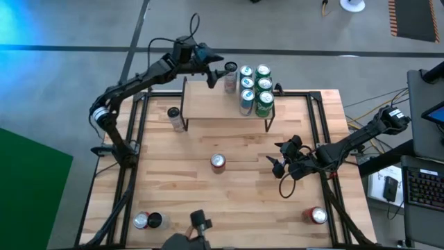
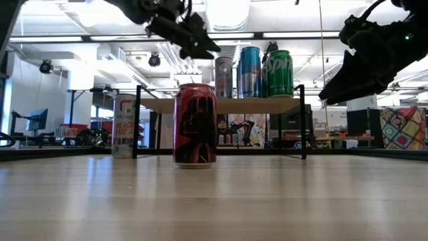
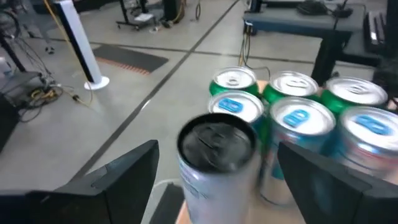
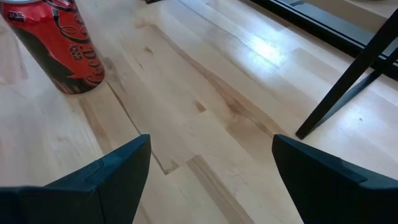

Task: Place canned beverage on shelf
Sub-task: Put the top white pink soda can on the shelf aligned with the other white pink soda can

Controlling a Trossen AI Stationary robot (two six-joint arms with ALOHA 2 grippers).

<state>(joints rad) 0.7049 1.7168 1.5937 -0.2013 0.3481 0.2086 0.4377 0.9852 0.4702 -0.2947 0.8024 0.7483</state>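
Nearest the low camera, a red can [image 2: 194,125] stands upright mid-table. Behind it the shelf [image 1: 208,105] runs lengthwise left to right at the table's far edge. Near its middle a dark-topped can [image 3: 217,160] stands upright beside other cans [image 1: 255,88], between the left gripper's [image 1: 220,71] parted fingers. The right gripper [image 1: 279,157] hovers open over the table.

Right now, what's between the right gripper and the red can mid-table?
Nothing: only bare table lies between the right gripper and the red can, as the right wrist and high views show.
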